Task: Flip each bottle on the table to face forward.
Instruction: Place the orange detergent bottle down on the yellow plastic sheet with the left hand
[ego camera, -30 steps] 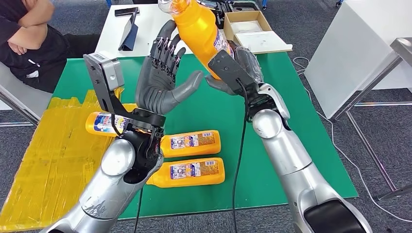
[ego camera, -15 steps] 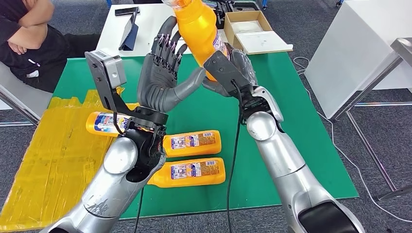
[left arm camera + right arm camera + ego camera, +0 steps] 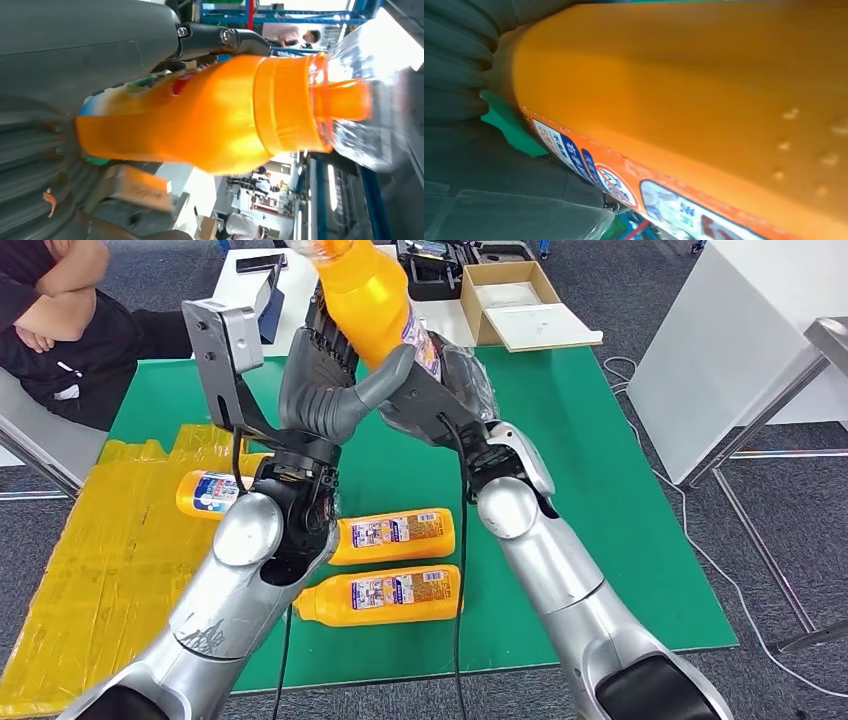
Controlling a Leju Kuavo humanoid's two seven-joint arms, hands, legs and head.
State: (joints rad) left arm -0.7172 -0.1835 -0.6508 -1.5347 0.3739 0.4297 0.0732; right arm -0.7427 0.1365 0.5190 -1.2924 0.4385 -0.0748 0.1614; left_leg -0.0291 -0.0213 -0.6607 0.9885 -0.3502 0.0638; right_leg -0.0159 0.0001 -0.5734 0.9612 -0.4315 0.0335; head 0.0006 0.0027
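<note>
Orange bottle (image 3: 375,302) is up in the air over the green counter (image 3: 600,490), tilted, with both hands on it: right robot hand (image 3: 435,390) grips the lower body, left robot hand (image 3: 325,385) wraps it from the other side. Three more bottles (image 3: 385,598) lie flat on the counter below, near yellow sheeting (image 3: 90,570).

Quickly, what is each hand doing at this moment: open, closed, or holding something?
Left hand: holds the raised orange bottle, thumb across it.
Right hand: holds the same bottle from below.
</note>
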